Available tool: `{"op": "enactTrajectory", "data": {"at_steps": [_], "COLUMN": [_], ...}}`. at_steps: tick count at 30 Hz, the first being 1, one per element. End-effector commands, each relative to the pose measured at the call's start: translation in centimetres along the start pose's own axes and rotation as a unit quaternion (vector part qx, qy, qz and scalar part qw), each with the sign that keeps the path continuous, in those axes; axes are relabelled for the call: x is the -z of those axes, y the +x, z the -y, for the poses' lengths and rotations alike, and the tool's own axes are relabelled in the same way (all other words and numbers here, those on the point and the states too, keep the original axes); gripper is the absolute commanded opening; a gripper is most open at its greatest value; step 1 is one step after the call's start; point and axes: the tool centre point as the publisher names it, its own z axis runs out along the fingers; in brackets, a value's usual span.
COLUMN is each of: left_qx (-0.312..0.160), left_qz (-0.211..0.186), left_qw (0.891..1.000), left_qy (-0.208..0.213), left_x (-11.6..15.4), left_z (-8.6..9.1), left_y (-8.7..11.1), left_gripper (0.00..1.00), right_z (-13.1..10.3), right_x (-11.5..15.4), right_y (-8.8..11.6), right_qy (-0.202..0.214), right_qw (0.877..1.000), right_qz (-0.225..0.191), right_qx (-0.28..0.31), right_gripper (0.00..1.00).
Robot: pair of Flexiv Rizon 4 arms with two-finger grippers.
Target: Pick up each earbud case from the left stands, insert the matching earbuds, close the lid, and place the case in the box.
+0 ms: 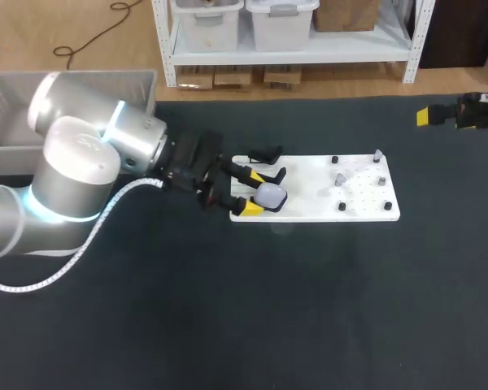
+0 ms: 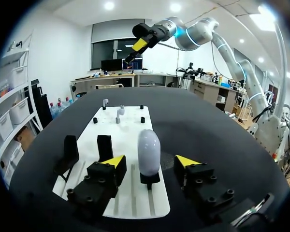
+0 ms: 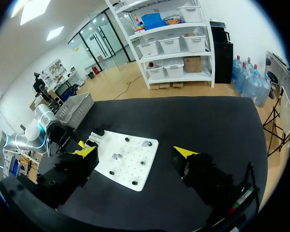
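Yellow-tipped left end effector (image 2: 150, 162) partly open, straddling earbud case (image 2: 149, 147), untouched.

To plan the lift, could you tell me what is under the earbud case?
A black stand holds the case upright above the white board. The case's underside, seated in the stand, is hidden.

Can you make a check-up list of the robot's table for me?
Surface: black table with a white board on it.
Job's things: case upright on its stand; two other stands empty; small grey pieces, maybe earbuds, on the board; grey box at left.
Clutter: nothing seen.
Grippers: left gripper open around the case, not touching; right gripper open, empty.
Cables: white hose along the left arm.
Surroundings: white shelves with bins and boxes, water jugs on the floor.
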Motion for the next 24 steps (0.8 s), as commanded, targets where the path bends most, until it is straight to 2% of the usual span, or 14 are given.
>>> {"op": "enactTrajectory", "data": {"at_steps": [1, 16, 24], "left_qx": [0.001, 0.005, 0.005], "left_qz": [0.0, 0.003, 0.005], "left_qw": [1.0, 1.0, 1.0], "left_qy": [0.001, -0.001, -0.001], "left_x": [-0.32, -0.79, -0.99], "left_z": [-0.48, -0.49, -0.46], "left_y": [0.06, 0.1, 0.01], "left_gripper": [0.6, 0.5, 0.49], "right_z": [0.01, 0.01, 0.01], "right_x": [0.04, 0.04, 0.04], "right_y": [-0.01, -0.01, -0.01], "right_qy": [0.0, 0.0, 0.0], "right_qw": [1.0, 1.0, 1.0], "right_qz": [0.0, 0.0, 0.0], "right_qx": [0.0, 0.0, 0.0], "right_gripper": [1.0, 1.0, 1.0]}}
